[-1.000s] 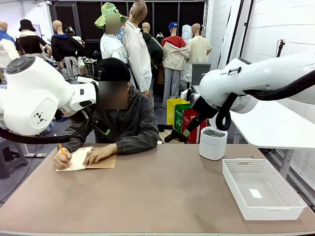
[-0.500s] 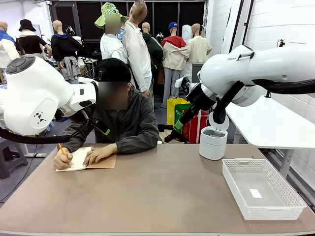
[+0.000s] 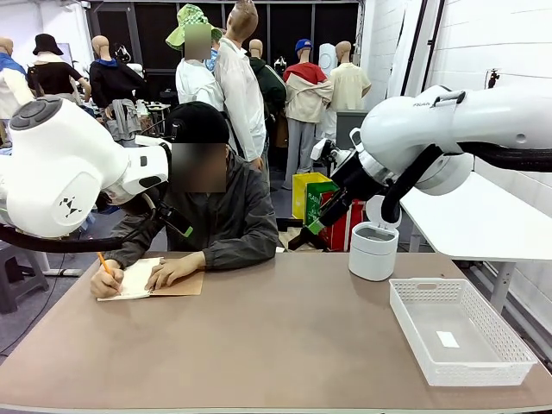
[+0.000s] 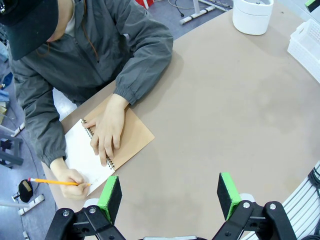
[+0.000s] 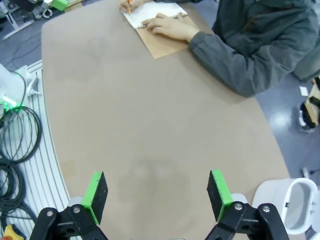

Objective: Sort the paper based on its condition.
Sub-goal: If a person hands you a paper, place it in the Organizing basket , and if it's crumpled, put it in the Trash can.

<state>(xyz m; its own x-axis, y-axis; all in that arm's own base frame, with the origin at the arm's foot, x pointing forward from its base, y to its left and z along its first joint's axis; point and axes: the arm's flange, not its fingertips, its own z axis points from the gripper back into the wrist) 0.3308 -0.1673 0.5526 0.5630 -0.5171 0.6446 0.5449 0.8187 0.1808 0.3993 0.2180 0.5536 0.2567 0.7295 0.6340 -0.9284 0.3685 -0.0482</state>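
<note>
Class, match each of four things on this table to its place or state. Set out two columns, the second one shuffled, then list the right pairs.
Column one
1. orange pencil
2. spiral-bound notebook with brown cardboard cover
3. white perforated plastic basket
4. white round plastic bin

Column two
a. on the table, right side, nearer the robot
b. held in the person's hand, tip on a page
c. at the table's far edge, right of the middle
d. lying open under the person's other hand

Pairs: 1-b, 2-d, 3-a, 4-c
</note>
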